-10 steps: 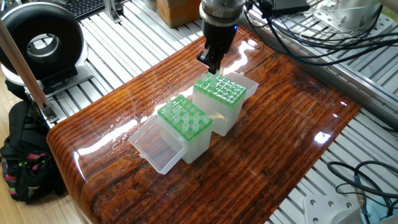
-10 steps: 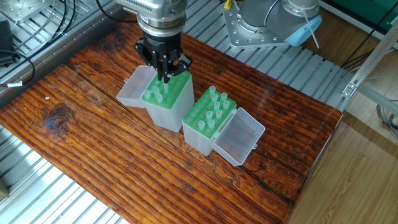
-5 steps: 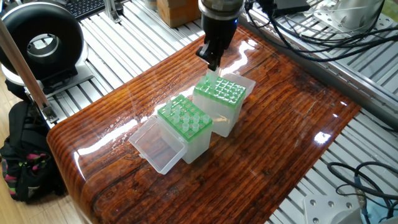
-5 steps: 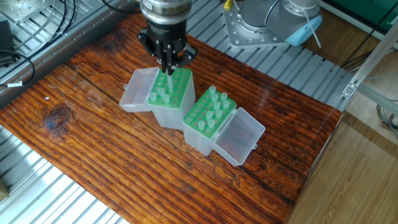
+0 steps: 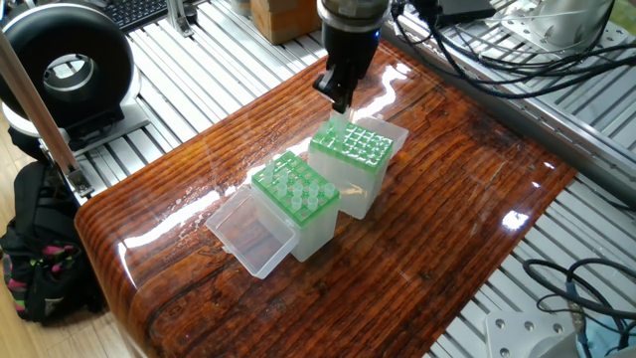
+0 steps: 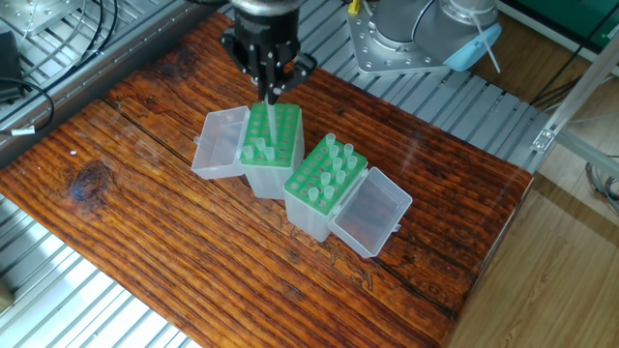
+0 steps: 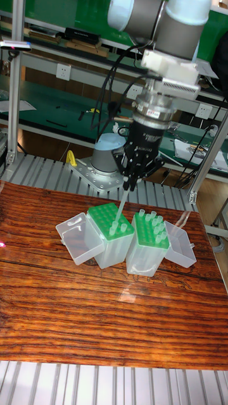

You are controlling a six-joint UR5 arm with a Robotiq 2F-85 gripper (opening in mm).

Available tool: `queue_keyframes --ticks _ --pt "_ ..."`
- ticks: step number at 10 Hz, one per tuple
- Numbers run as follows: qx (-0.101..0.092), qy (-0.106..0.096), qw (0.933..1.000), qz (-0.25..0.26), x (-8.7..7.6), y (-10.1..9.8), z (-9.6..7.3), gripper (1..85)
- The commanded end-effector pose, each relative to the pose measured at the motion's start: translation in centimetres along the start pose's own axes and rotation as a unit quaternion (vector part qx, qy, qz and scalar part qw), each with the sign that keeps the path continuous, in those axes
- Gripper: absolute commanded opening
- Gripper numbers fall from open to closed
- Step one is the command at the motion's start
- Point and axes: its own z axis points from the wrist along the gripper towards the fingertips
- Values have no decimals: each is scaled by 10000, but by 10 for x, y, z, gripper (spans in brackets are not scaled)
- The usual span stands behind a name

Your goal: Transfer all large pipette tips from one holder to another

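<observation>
Two green-topped holders stand side by side on the wooden table [image 6: 145, 222], each with a clear lid hinged open. My gripper [image 6: 271, 85] [image 5: 338, 96] [image 7: 127, 185] hangs just above the left holder [image 6: 253, 130] [image 7: 101, 218] and is shut on one large pipette tip [image 6: 271, 121] [image 7: 120, 205]. The tip's lower end still reaches that holder's grid, and the holder sits skewed. A few tips [image 6: 253, 150] stand in its front rows. The right holder [image 6: 308, 179] [image 7: 140, 235] carries several tips [image 6: 334, 159].
Open lids jut out at the left [image 6: 219, 145] and the right [image 6: 372, 213] of the holders. The arm's base [image 6: 416, 34] stands behind the table. A black ring lamp [image 5: 65, 70], a backpack [image 5: 40, 259] and cables [image 5: 477, 60] lie beyond the table's edges.
My gripper has risen with the tip in it. The holder below it has turned and shifted along with it, its lid swinging round.
</observation>
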Motion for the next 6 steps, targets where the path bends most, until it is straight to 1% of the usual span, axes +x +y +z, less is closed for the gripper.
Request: queue_keyframes --ticks 1,4,6 --pt "-122 -40 9999 62 7 12 -17 80" --pt "-232 -36 9996 146 13 26 -31 80" --pt "-243 -61 9996 155 21 31 -46 80"
